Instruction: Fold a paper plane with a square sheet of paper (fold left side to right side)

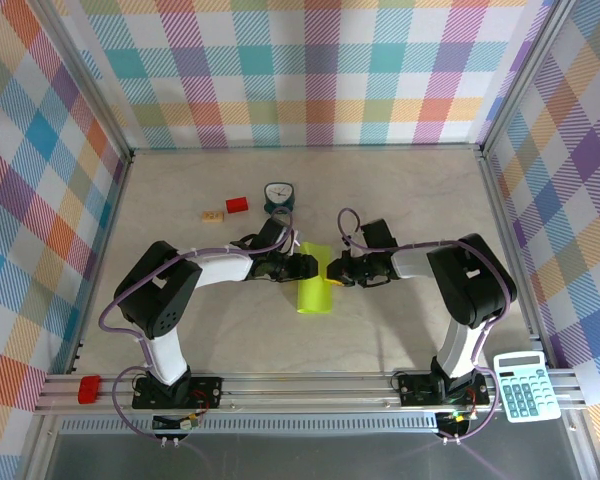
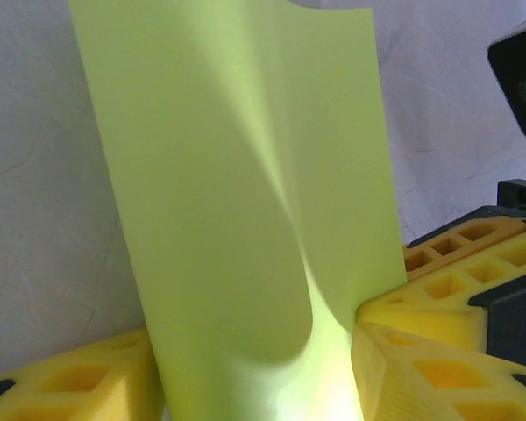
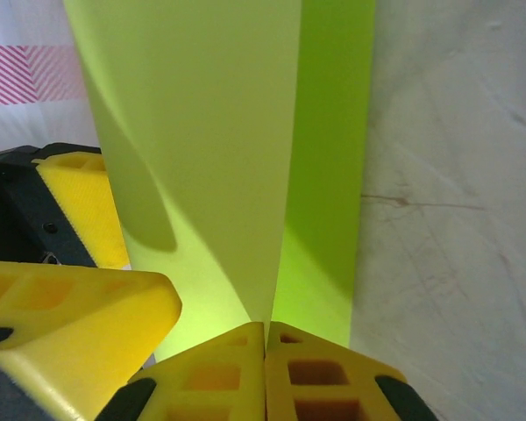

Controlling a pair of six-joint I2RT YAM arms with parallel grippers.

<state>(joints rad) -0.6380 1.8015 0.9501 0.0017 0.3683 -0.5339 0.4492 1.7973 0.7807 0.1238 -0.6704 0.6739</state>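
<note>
The square sheet of paper [image 1: 315, 285] is lime yellow-green and lies at mid-table, partly doubled over, with one layer lifted and curving. My right gripper [image 3: 265, 338] is shut on the raised edge of the paper [image 3: 202, 140], fingertips pressed together. In the top view this right gripper [image 1: 333, 270] meets the sheet from the right. My left gripper [image 1: 304, 266] comes in from the left. Its yellow fingers [image 2: 421, 368] stand apart, and the bowed paper [image 2: 237, 193] rises between them. The right arm's fingers [image 2: 460, 263] show just beyond.
A small teal clock [image 1: 277, 196], a red block [image 1: 237, 205] and a tan block [image 1: 213, 215] sit behind the arms. A calculator [image 1: 523, 385] rests at the near right on the rail, and a red piece [image 1: 88, 388] on its left end. Plaid walls enclose the table.
</note>
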